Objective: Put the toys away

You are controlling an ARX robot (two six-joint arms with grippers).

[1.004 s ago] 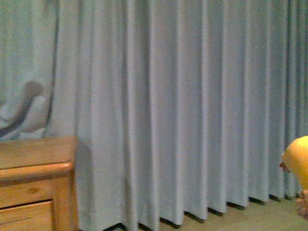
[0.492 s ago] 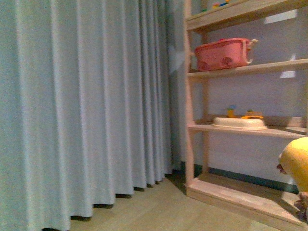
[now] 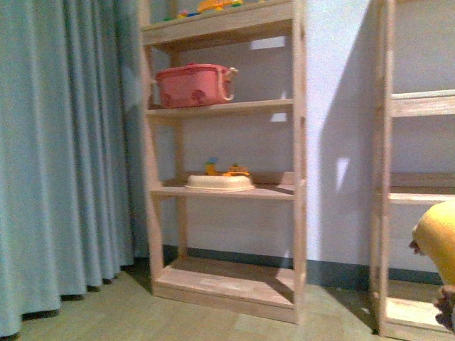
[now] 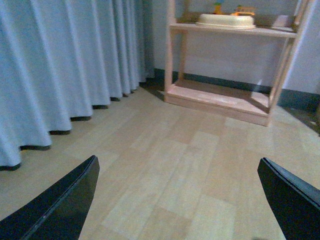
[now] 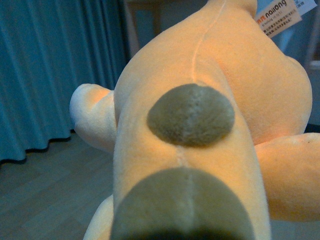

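Plush point(image 3: 437, 241) hangs at the near right, close before the right wrist camera; right gripper unseen, its grip untellable. Left gripper point(image 4: 180, 200) gapes empty. Best approach the shelf point(image 3: 227, 280) squarely, clear of posts

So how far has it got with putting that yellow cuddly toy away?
Partway. Done: the plush animal is off the floor, right up against the right wrist camera, though no fingers show there. In hand: the robot faces the wooden shelves. To do: setting it on a shelf; none holds it yet. The left gripper is open and empty.
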